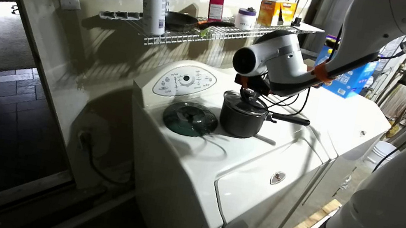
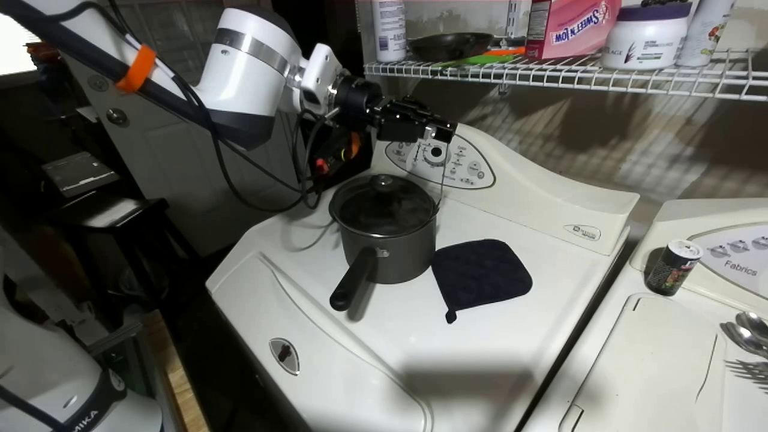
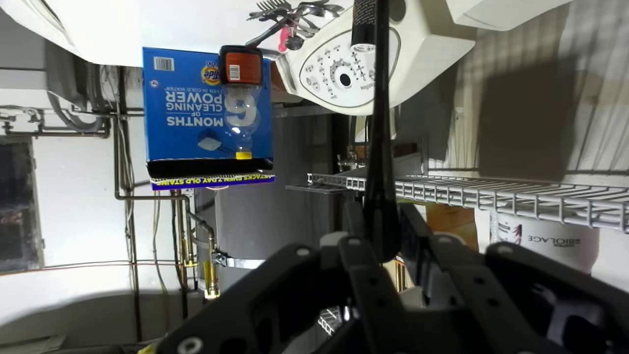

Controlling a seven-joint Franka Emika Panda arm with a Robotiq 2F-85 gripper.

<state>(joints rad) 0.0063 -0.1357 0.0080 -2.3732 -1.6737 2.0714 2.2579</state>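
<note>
- A long, thin, black stick-like tool [image 3: 381, 162] is pinched near its top in the claw [image 3: 382, 221].
- It hangs by the rim of a round, dark grey metal pot [image 2: 399, 258], on the side near the back edge of the white metal washer or dryer. I can't tell if its low end is inside.
- The claw has just the top, so the tool could twist or slip if it bumps the rim.
- A round glass lid [image 2: 384, 210] sits on the pot; a push from the tool could tip it off.
- Loose, black, bendy cords [image 1: 306, 99] hang near the lid and could snag it.
- The pot's straight black handle [image 2: 355, 279] points to the front edge; a knock there could turn the pot.
</note>
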